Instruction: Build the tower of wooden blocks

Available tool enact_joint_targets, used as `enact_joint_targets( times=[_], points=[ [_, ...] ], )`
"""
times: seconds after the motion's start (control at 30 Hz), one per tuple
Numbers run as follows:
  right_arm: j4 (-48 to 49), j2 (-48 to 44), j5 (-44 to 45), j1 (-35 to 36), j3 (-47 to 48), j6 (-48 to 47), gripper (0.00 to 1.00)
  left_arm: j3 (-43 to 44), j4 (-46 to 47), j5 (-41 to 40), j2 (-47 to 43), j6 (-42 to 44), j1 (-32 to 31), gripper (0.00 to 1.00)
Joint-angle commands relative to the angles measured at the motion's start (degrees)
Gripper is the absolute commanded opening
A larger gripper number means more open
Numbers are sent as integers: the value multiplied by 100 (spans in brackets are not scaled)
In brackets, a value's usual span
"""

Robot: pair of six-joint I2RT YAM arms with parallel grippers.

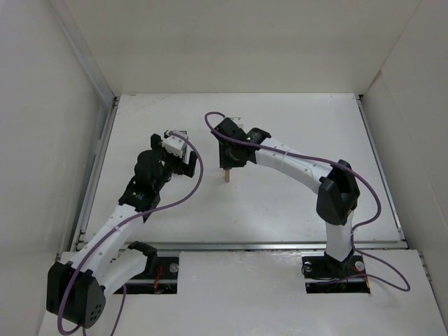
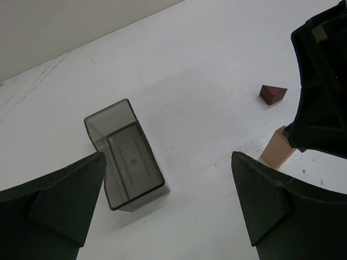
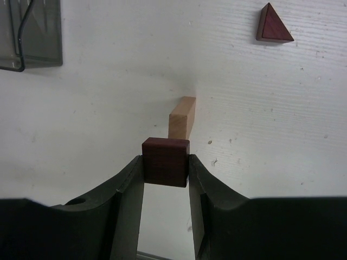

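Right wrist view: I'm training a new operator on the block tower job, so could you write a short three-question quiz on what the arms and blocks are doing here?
1. True or false: the right gripper is shut on the dark reddish-brown cube.
2. Choose one. The tan block is: A lying flat; B standing upright; C leaning on the cube.
3. Fill in: the loose dark piece on the table is ___-shaped.
Key: 1 true; 2 B; 3 triangle.
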Motion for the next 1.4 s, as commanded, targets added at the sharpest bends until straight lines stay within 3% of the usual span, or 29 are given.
enact_joint_targets(
  times=[0.0, 1.37],
  points=[
    [68, -96, 191, 47, -77, 243, 0, -86, 358, 30, -154, -102, 16, 100],
    [385, 238, -143, -111, -16, 190, 0, -139, 305, 83, -206, 3, 16, 100]
  ],
)
